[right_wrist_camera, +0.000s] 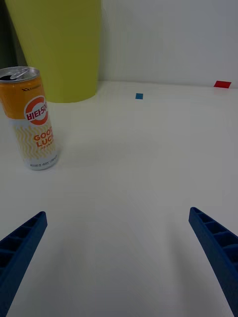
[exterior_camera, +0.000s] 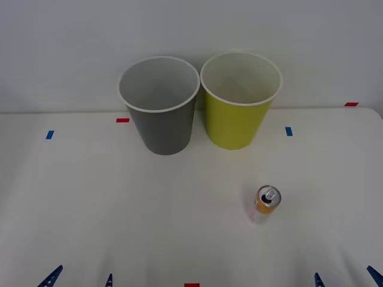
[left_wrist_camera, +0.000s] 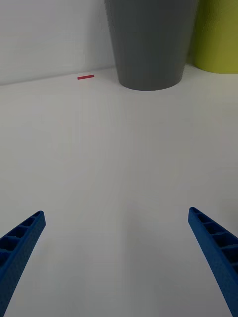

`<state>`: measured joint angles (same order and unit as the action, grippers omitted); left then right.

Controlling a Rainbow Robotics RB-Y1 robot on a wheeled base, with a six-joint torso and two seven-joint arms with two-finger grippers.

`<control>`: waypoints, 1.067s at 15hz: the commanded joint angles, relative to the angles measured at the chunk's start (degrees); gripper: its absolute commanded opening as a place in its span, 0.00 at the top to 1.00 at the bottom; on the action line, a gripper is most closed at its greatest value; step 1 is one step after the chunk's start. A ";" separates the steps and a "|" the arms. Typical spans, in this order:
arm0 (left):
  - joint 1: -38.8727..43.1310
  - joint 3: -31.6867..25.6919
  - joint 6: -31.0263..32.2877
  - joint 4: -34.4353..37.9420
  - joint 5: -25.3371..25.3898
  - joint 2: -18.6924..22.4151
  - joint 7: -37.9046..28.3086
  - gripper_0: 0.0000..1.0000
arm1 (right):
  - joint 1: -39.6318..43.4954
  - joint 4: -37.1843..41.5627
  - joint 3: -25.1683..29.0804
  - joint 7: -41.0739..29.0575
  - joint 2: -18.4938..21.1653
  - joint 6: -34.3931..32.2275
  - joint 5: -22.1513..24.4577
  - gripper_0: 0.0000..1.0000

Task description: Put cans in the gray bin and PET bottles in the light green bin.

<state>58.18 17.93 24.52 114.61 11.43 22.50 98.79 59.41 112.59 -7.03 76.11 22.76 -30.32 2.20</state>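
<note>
A slim orange can (exterior_camera: 265,204) (right_wrist_camera: 31,119) with a silver top stands upright on the white table, in front of the light green bin (exterior_camera: 240,99) (right_wrist_camera: 58,47). The gray bin (exterior_camera: 160,104) (left_wrist_camera: 151,42) stands beside it on the left, at the table's back. No PET bottles are in view. My right gripper (exterior_camera: 346,280) (right_wrist_camera: 116,257) is open at the near right edge, the can ahead of it and off to its left. At the near left edge my left gripper (exterior_camera: 81,278) (left_wrist_camera: 116,257) is open, facing the gray bin from a distance.
Small red tape marks (exterior_camera: 122,120) and blue tape marks (exterior_camera: 289,131) lie on the table (exterior_camera: 96,203) near the back, and a red one (exterior_camera: 191,285) at the front edge. A pale wall rises right behind the bins.
</note>
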 commanded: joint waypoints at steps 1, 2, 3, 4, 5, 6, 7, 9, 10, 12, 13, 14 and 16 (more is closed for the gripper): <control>0.00 0.00 0.00 0.00 0.00 0.00 0.00 0.00 | 0.00 0.00 0.00 0.00 0.00 0.00 0.00 0.00; 0.00 0.00 0.00 0.00 0.00 0.00 0.00 0.00 | 0.00 0.00 0.00 0.00 0.00 0.00 0.00 0.00; 0.00 0.00 0.00 0.00 0.00 0.00 0.00 0.00 | 0.00 0.00 0.00 0.00 0.00 0.00 0.00 0.00; 0.00 0.00 0.00 0.00 0.00 0.00 0.00 0.00 | 0.00 0.00 0.00 0.00 0.00 0.00 0.00 0.00; 0.00 0.00 0.00 0.00 0.00 0.00 0.00 0.00 | 0.00 0.00 0.00 0.00 0.00 0.00 0.00 0.00; 0.00 0.00 0.00 0.00 0.00 0.00 0.00 0.00 | 0.00 0.00 0.00 0.00 0.00 0.00 0.00 0.00; 0.00 0.00 0.00 0.00 0.00 0.00 0.00 0.00 | 0.00 0.00 0.00 0.00 0.00 0.00 0.00 0.00; 0.00 0.00 0.00 0.00 0.00 0.00 0.00 0.00 | 0.00 0.00 0.00 0.00 0.00 0.00 0.00 0.00; 0.00 0.00 0.00 0.00 0.00 0.00 0.00 0.00 | 0.00 0.00 0.00 0.00 0.00 0.00 0.00 0.00; 0.00 0.00 0.00 0.00 0.00 0.00 0.00 0.00 | 0.00 0.00 0.00 0.00 0.00 0.00 0.00 0.00; 0.00 0.00 0.00 0.00 0.00 0.00 0.00 0.00 | 0.00 0.00 0.00 0.00 0.00 0.00 0.00 0.00; 0.00 0.00 0.00 0.00 0.00 0.00 0.00 0.00 | 0.00 0.00 0.00 0.00 0.00 0.00 0.00 0.00; 0.00 0.00 0.00 0.00 0.00 0.00 0.00 0.00 | 0.00 0.00 0.00 0.00 0.00 0.00 0.00 0.00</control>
<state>58.18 17.93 24.52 114.61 11.43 22.50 98.79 59.41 112.59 -7.03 76.11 22.76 -30.32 2.20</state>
